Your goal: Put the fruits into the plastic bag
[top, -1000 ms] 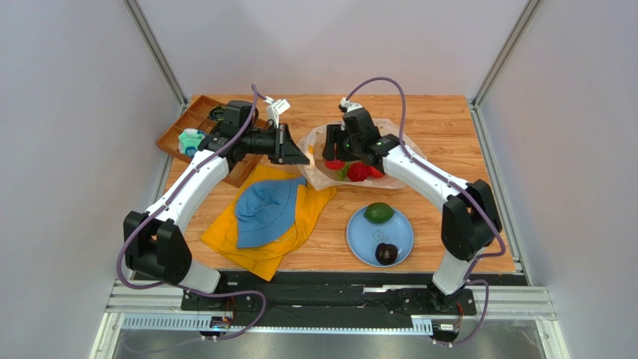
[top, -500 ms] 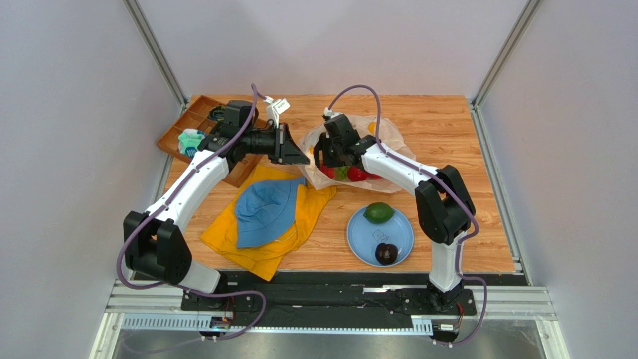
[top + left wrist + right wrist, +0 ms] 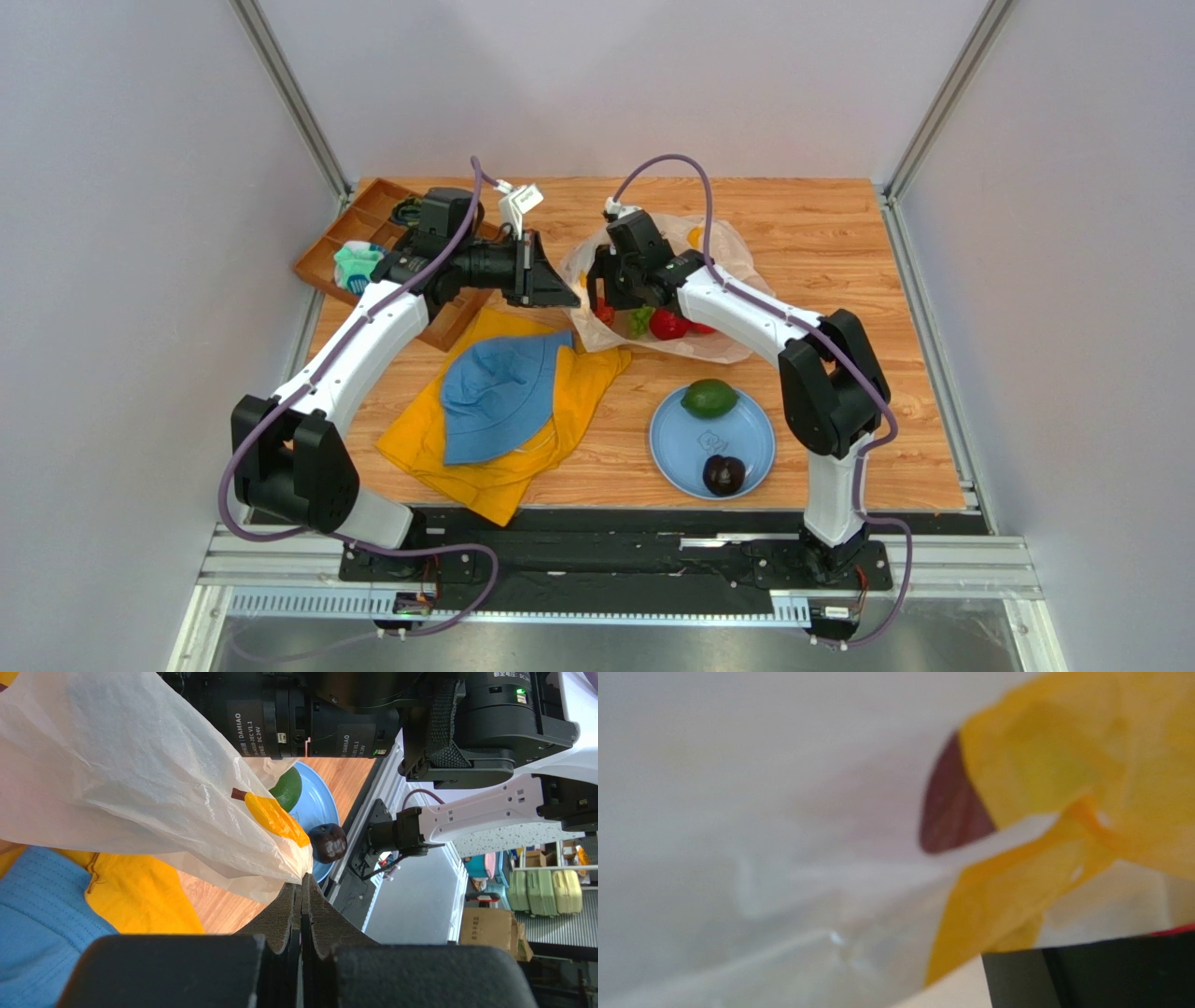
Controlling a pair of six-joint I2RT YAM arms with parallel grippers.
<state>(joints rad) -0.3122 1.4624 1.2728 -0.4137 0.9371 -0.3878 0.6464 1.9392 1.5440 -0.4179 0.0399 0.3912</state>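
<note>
Nearest me the green oval fruit and dark plum wait on the blue plate. Beyond, my left pincer is clenched on the rim of the plastic bag, a thin hold that could slip and shut the mouth; my right pincer sits inside by the red fruits, state I cannot tell, and withdrawing could snag the film
</note>
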